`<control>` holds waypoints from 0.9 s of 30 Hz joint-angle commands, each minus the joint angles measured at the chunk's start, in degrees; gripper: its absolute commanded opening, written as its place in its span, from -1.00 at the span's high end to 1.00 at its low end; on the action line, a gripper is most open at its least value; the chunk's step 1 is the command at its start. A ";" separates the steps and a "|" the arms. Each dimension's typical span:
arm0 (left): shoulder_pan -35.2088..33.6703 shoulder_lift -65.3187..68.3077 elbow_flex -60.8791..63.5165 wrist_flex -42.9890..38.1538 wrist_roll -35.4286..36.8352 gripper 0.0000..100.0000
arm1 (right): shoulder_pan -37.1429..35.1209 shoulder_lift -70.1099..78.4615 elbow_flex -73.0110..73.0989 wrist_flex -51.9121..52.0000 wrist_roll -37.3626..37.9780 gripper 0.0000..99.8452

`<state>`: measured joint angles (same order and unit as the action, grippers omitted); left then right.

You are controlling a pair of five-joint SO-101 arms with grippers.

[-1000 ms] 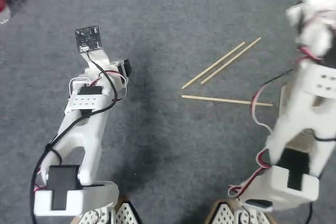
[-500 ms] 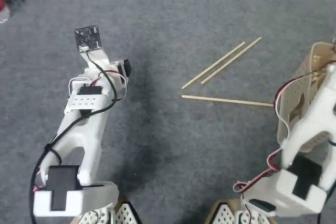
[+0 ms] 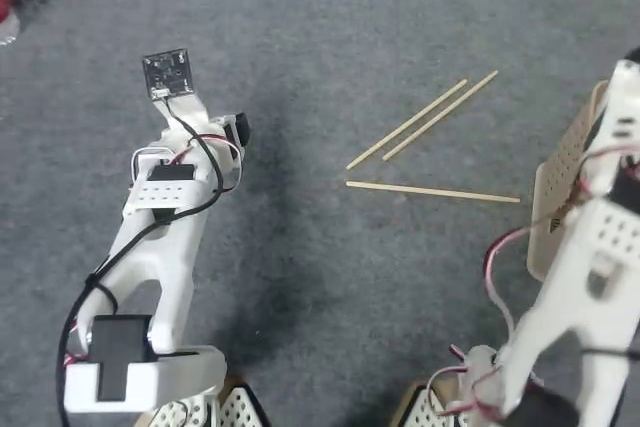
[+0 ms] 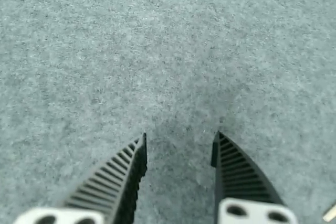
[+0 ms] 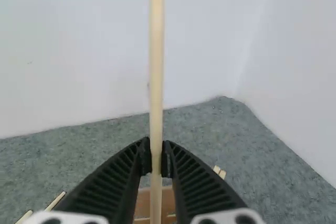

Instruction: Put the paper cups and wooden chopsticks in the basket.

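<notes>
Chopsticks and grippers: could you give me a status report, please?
Right gripper shut on one chopstick. Left gripper open, empty. Three chopsticks lie on mat, outside basket.

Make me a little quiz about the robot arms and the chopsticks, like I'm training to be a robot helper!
1. How many chopsticks lie loose on the grey mat?
2. True or false: the left arm has its jaws shut on a paper cup.
3. What is in the jaws of the right arm? A) a chopstick B) a paper cup C) nothing

Key:
1. Three.
2. False: its jaws are open over bare mat.
3. A: the held chopstick is clamped between them.
</notes>
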<state>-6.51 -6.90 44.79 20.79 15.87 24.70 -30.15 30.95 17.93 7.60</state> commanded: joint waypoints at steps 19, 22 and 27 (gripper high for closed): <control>0.09 -0.44 -0.22 -1.14 0.26 0.60 | -27.12 -5.67 -16.26 36.79 18.29 0.57; -0.18 -0.44 -0.22 -1.05 0.26 0.60 | -34.59 0.04 -16.79 41.98 26.64 0.57; -0.09 -0.44 -0.22 -1.14 0.26 0.60 | -36.00 12.53 -18.99 42.33 30.59 0.57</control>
<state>-6.51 -6.90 44.79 20.79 15.87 -10.64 -23.03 16.62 59.69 36.44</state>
